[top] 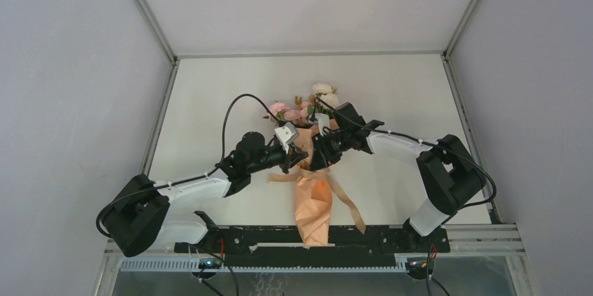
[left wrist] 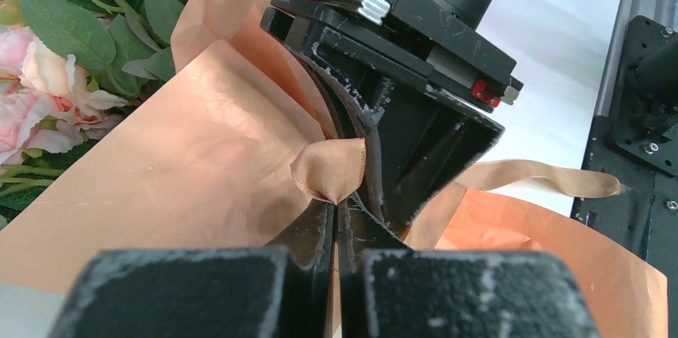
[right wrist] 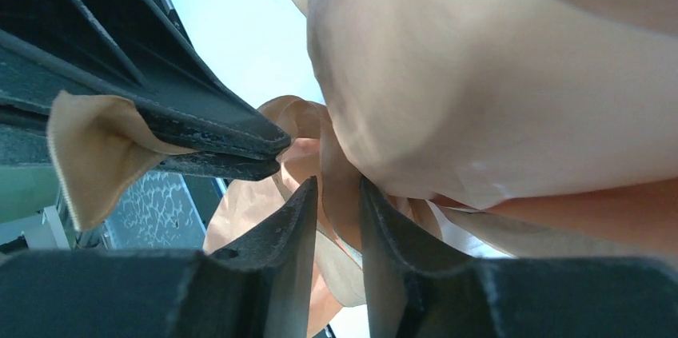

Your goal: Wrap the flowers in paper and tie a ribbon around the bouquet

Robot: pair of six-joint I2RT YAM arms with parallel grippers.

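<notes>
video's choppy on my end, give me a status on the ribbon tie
Left gripper shut on ribbon loop. Right gripper open around a strand. Bouquet wrapped, nothing blocking.

white table (top: 210,100) — bouquet (top: 312,206), ribbon (top: 348,206)

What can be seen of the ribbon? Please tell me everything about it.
The ribbon is a narrow tan-beige strip, satin-like and limp. It crosses the middle of the paper bouquet. The left gripper is shut on a small fold of it. Another strand passes between the right gripper's parted fingers. Loose tails lie on the table, one to each side.
</notes>
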